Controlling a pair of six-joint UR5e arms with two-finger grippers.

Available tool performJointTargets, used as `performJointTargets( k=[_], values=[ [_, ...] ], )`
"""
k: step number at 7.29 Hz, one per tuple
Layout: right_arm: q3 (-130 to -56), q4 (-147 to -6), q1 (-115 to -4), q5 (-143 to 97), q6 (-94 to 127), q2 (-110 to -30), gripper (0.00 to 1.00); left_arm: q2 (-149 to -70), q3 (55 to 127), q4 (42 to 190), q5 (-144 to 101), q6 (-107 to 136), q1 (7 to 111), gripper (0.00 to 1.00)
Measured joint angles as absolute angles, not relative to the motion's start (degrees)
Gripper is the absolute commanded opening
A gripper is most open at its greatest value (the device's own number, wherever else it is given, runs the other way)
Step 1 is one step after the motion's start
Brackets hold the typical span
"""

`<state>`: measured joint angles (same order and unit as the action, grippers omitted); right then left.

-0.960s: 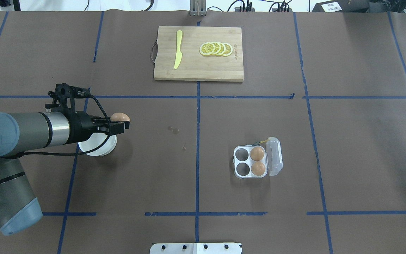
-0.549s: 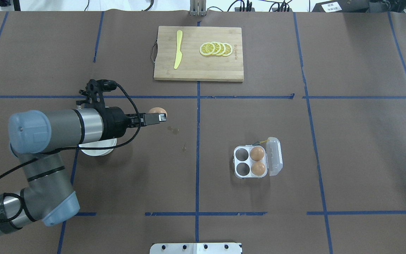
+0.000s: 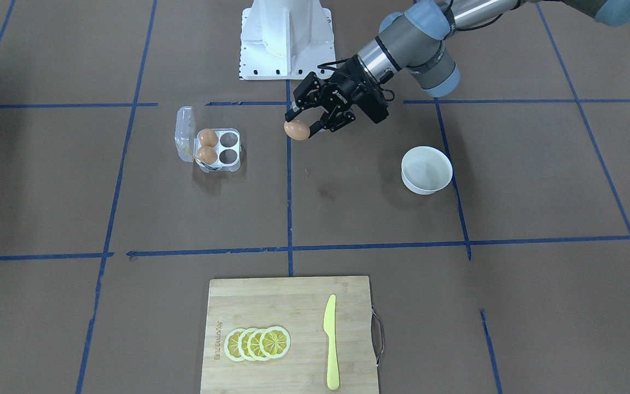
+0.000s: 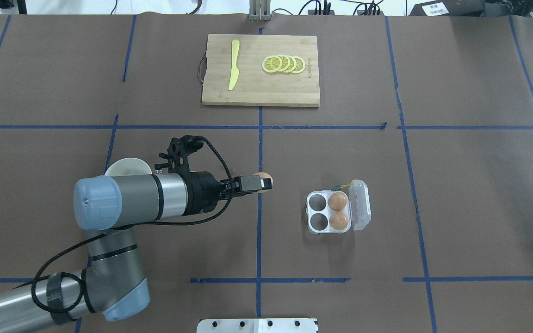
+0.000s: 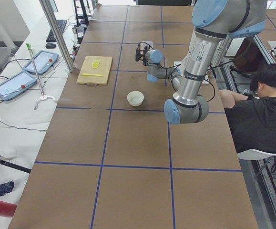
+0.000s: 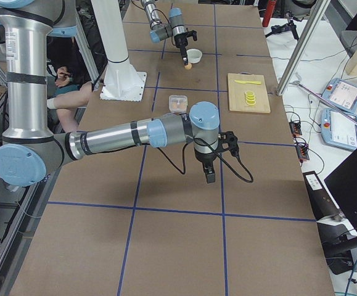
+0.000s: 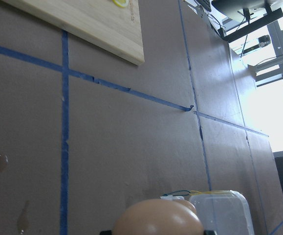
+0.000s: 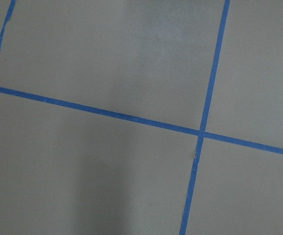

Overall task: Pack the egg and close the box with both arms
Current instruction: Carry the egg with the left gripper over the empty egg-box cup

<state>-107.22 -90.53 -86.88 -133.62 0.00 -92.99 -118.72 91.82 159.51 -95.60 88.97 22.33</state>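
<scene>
One egg [image 3: 296, 130] is clamped between the jaws of the left gripper [image 3: 301, 123], held clear of the table [image 4: 456, 208] between the white bowl [image 3: 425, 188] and the open egg carton [image 4: 308, 213]. Right gripper [image 6: 209, 174]: fully open.

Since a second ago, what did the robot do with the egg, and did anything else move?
The left gripper, still shut on the egg, carried it from above the white bowl rightward in the overhead view, toward the box, not reaching it yet. The bowl, the box with two eggs and open lid, and the cutting board stayed put.
</scene>
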Motion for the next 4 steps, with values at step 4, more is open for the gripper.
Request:
performJointTargets(
  k=[4],
  values=[
    [-107.2, -90.5, -87.1, -133.6, 0.0, -93.0, 1.00, -126.5, 83.2, 164.5, -88.7, 94.0, 16.6, 0.44]
  ],
)
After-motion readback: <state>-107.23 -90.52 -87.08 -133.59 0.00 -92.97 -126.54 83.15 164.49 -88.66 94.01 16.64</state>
